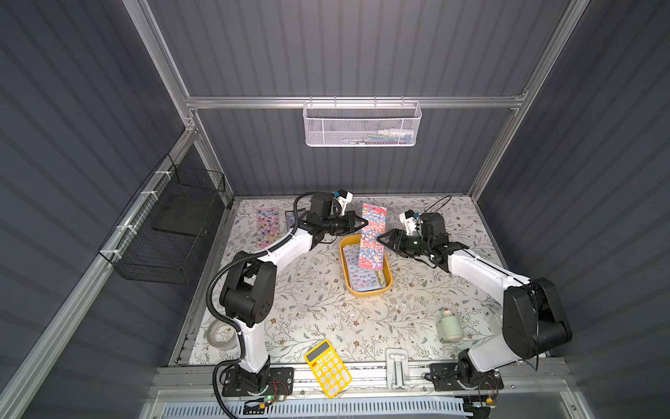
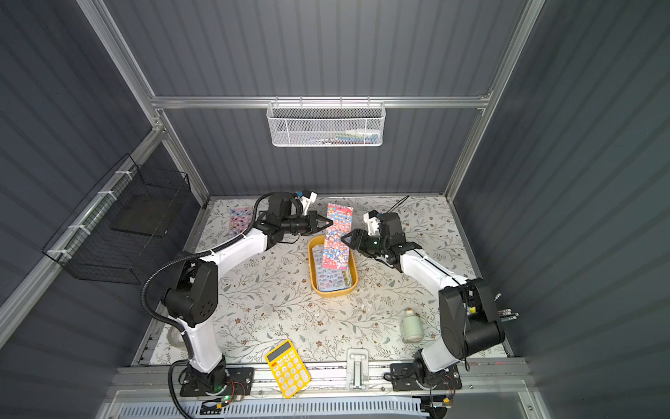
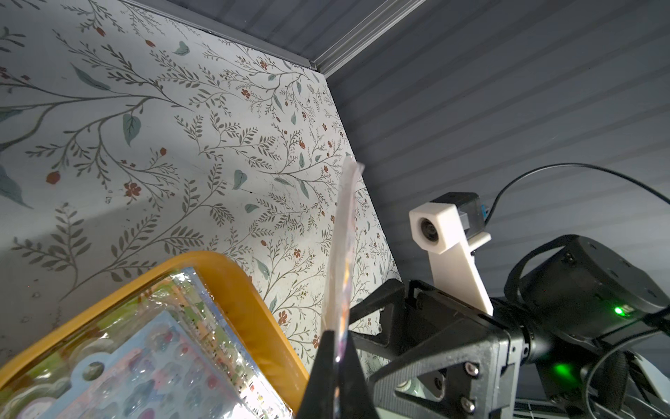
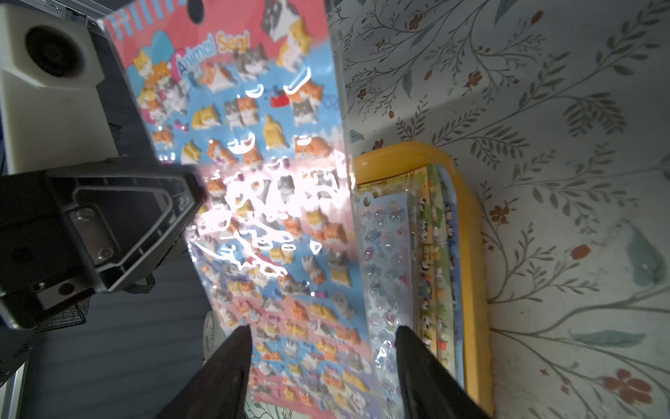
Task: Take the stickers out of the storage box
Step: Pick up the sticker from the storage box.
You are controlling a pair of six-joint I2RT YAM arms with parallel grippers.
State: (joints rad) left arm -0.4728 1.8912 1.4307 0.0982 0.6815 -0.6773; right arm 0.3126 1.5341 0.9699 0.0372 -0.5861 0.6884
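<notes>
1. Pinching one long edge of a red-and-blue sticker sheet (image 1: 372, 235) (image 2: 337, 235), the left claw (image 1: 364, 222) (image 2: 330, 221) is pressed together on it; in the left wrist view the sheet (image 3: 342, 235) shows edge-on, rising from between the shut tips.
2. The sheet stands nearly upright above the far end of the yellow storage box (image 1: 366, 292) (image 2: 331, 293); whether its lower end touches anything in the box, I cannot tell.
3. The right claw (image 1: 380, 239) (image 4: 322, 333) is spread and grips nothing; it sits just beside the sheet's other long edge, facing the printed cats (image 4: 253, 145).
4. The box rests on the table (image 1: 308, 301) between the two arms; more sticker sheets (image 1: 359, 272) (image 4: 388, 254) lie stacked flat inside, a pale blue one on top.
5. A pink sticker sheet (image 1: 267, 226) (image 2: 240, 219) lies flat on the table at the far left, well apart from the box.
6. A yellow calculator (image 1: 328, 368) sits at the near edge, between the arm bases.
</notes>
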